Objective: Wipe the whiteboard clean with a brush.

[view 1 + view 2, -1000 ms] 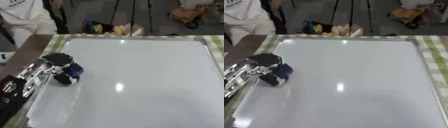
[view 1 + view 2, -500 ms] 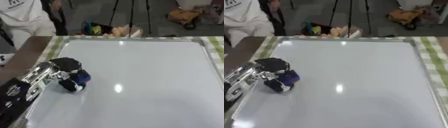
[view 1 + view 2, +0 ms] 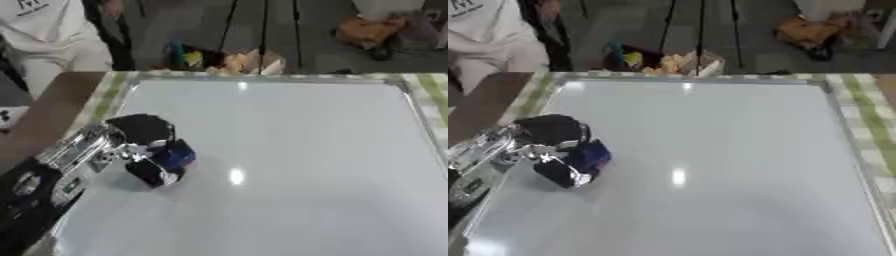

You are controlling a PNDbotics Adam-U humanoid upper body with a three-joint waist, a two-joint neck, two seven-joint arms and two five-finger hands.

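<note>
Fingers of the left hand curl around the blue brush, pressed on the whiteboard near its left edge, where a tilted wrist could lift the brush and leave streaks.

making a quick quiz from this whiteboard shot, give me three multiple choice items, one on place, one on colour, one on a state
1. Where on the whiteboard is the brush?
A. near its left edge
B. at its far right corner
C. off the board

2. What colour is the brush?
A. red
B. blue
C. yellow

3. What is the left hand doing?
A. lying open, away from the brush
B. pointing at the ceiling
C. curled round the brush

Key: 1 A, it sits by the left frame. 2 B, blue shows between the black fingers. 3 C, fingers and thumb wrap the brush on the board.
</note>
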